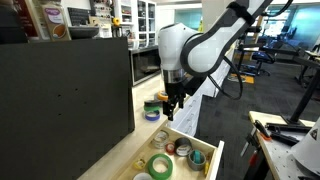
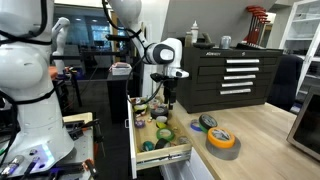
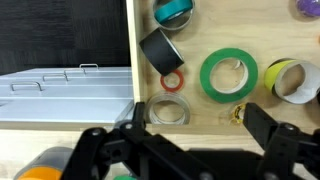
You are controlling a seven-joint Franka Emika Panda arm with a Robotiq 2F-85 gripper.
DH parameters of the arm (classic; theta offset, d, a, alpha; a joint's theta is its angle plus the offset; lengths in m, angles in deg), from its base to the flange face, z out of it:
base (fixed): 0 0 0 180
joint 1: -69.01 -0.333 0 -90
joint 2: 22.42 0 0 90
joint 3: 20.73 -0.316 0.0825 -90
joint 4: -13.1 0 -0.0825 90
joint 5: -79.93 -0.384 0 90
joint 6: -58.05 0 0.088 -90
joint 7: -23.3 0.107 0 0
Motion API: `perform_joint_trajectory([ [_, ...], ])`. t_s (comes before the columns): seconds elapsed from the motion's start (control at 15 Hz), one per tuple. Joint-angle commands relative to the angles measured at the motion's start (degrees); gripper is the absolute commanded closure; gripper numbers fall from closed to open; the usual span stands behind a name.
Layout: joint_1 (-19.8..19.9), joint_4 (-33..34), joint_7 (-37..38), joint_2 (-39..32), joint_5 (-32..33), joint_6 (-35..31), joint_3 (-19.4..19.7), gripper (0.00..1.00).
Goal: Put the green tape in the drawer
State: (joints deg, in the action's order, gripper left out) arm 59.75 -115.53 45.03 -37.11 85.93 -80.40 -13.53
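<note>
The green tape (image 3: 228, 75), a wide bright green ring with a hollow centre, lies flat on the pale-wood floor of the open drawer (image 3: 205, 30). It also shows in an exterior view (image 1: 160, 165), near the drawer's front (image 1: 208, 160). My gripper (image 3: 194, 112) is open and empty, its two black fingers spread above the drawer's near edge, short of the green tape. In both exterior views it hangs over the drawer's back part (image 1: 172, 100) (image 2: 168, 102). The drawer's white front shows in an exterior view (image 2: 165, 158).
The drawer also holds a teal roll (image 3: 172, 10), a black roll (image 3: 160, 50), a small red ring (image 3: 173, 80), a clear roll (image 3: 168, 112) and a yellow-green roll (image 3: 285, 80). More rolls lie on the counter (image 2: 222, 140). A dark cabinet (image 1: 65, 95) stands beside the drawer.
</note>
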Motion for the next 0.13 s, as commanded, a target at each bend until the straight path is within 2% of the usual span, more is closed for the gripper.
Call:
perform_joint_trajectory([
  [0.0,2.2,-1.1,0.7,1.6,1.1,0.0,-1.6,0.0],
  [0.07,2.6,-2.1,0.9,2.8,1.3,-0.1,-1.6,0.0],
])
